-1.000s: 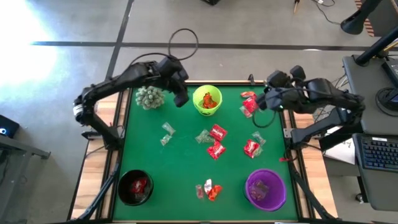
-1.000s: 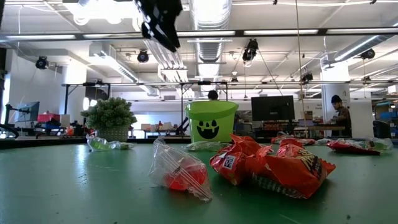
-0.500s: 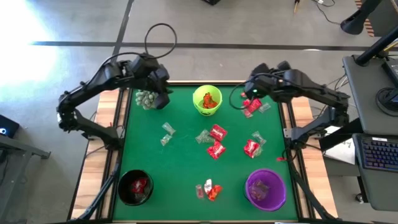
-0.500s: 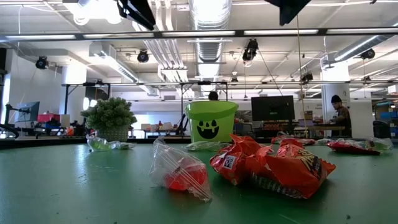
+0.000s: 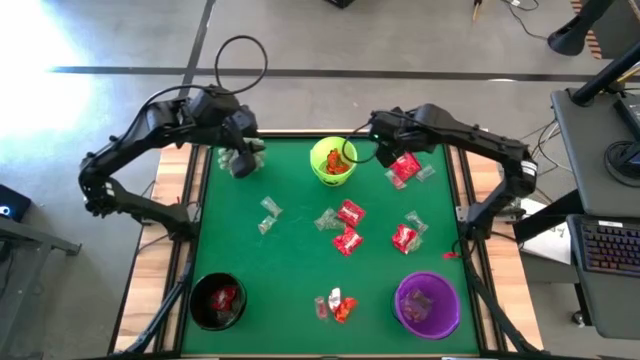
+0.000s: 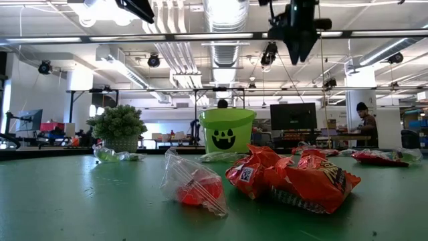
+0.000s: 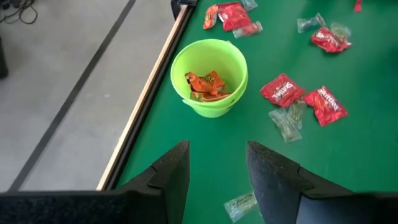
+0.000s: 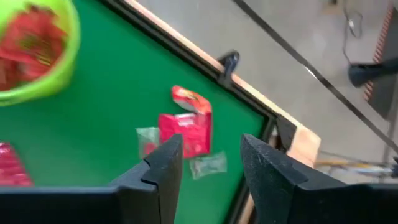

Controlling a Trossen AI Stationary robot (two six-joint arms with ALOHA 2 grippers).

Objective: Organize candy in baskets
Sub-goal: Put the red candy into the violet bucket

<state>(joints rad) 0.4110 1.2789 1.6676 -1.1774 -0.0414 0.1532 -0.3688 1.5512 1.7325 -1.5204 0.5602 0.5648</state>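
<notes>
Where crinkly candy (image 5: 349, 213) lies, a round lime basket (image 5: 333, 161) stands.

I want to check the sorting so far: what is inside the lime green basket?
The lime green basket holds orange-wrapped candy lying at the bottom. Whether anything lies under those pieces cannot be seen, because they cover the floor of the basket.

A spiky plant (image 5: 238, 160) stands on the green table (image 5: 290, 260).
</notes>
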